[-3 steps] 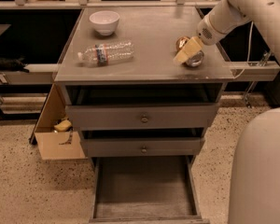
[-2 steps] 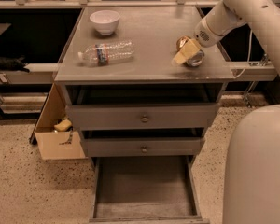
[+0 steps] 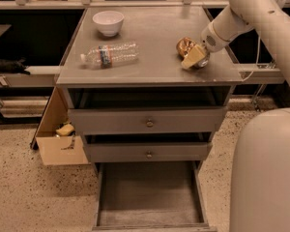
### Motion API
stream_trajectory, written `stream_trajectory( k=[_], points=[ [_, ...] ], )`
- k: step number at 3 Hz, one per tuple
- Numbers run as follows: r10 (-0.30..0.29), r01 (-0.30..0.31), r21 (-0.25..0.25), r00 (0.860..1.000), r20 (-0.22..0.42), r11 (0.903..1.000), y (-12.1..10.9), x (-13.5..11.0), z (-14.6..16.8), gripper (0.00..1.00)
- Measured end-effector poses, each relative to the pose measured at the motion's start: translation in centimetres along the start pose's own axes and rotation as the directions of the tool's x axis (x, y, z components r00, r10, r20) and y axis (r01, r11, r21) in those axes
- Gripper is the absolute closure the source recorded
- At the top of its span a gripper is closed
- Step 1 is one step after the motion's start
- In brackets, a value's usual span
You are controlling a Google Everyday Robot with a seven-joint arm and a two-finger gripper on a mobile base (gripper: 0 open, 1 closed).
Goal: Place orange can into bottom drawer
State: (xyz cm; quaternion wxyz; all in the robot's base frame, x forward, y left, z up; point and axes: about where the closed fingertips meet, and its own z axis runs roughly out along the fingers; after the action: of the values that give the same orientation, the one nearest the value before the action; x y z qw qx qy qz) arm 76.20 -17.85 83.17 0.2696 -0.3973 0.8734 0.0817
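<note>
Gripper (image 3: 194, 58) is at the right side of the cabinet's top surface (image 3: 150, 69), right up against the orange can (image 3: 185, 46). Can't tell if it's pinching the can or only touching it. The can is on the surface near the right edge. Bottom drawer (image 3: 150, 192) is pulled out. 2 upper drawers (image 3: 147, 122) are partly open. Water bottle (image 3: 110, 54) lies on its side left of centre, white bowl (image 3: 108, 22) behind it.

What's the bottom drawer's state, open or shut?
Open: the bottom drawer is pulled out, bare floor showing, nothing in it. The orange can sits on the cabinet top, the gripper at it.
</note>
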Motion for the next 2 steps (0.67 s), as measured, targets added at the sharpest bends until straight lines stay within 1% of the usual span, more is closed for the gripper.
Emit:
stream_trajectory(
  k=[1,2],
  points=[
    [-0.034,0.034,0.004,0.999,0.015,0.9994,0.7,-0.2,-1.5,0.72],
    [-0.145,0.145,0.007,0.988,0.054,0.9895,4.1,0.1,-6.3,1.00]
  ],
)
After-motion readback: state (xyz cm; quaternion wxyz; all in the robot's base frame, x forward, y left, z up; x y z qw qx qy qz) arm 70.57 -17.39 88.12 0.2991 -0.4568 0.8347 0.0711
